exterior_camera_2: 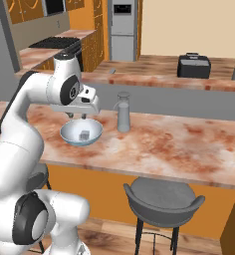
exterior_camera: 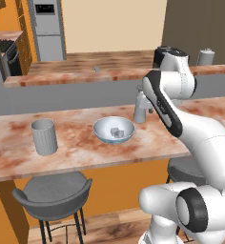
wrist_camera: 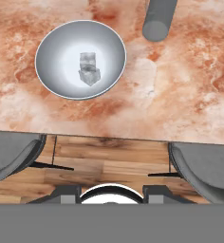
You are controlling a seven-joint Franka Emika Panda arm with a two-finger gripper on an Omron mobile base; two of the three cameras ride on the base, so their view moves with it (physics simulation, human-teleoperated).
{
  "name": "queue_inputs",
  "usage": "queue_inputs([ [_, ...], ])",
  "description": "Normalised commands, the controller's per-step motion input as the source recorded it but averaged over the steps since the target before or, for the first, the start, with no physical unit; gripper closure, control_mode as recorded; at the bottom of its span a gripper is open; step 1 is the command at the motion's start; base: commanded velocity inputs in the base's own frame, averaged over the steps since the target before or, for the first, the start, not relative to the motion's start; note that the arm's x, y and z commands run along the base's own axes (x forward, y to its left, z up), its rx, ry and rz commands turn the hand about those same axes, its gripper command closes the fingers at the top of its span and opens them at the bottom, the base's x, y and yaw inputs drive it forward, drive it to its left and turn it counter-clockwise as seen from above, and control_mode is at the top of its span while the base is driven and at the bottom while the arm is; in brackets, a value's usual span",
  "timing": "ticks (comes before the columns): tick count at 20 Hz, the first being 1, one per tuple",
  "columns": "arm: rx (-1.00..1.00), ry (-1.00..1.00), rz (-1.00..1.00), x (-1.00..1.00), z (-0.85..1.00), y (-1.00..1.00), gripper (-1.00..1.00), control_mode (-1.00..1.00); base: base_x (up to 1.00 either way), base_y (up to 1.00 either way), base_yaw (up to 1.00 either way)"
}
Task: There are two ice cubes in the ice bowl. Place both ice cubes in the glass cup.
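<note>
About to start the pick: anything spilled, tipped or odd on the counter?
Nothing stands out. Both small translucent ice cubes sit inside the shallow light-blue bowl; the ribbed grey glass cup and slim grey bottle stand upright.

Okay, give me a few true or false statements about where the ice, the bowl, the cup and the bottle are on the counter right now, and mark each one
1. Both ice cubes lie in the ice bowl. True.
2. The glass cup already holds one cube. False: no cube shows in the cup; both are in the bowl.
3. The cup stands upright on the counter, apart from the bowl. True.
4. The slim grey bottle lies tipped over inside the bowl. False: it stands upright on the counter beside the bowl.
5. The gripper holds an ice cube. False: it hangs above the bowl with nothing between its fingers.
</note>
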Motion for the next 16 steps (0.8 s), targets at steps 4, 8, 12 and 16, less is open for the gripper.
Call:
queue_inputs([
  [4, 0.00, 0.00, 0.00, -0.20, -0.01, 0.00, -1.00, -1.00, 0.00, 0.00, 0.00],
  [8, 0.00, 0.00, 0.00, -0.18, -0.01, 0.14, -1.00, -1.00, 0.00, 0.00, 0.00],
  [12, 0.00, 0.00, 0.00, -0.08, 0.00, 0.27, -1.00, -1.00, 0.00, 0.00, 0.00],
  [16, 0.00, 0.00, -0.01, 0.00, 0.00, 0.28, -1.00, -1.00, 0.00, 0.00, 0.00],
])
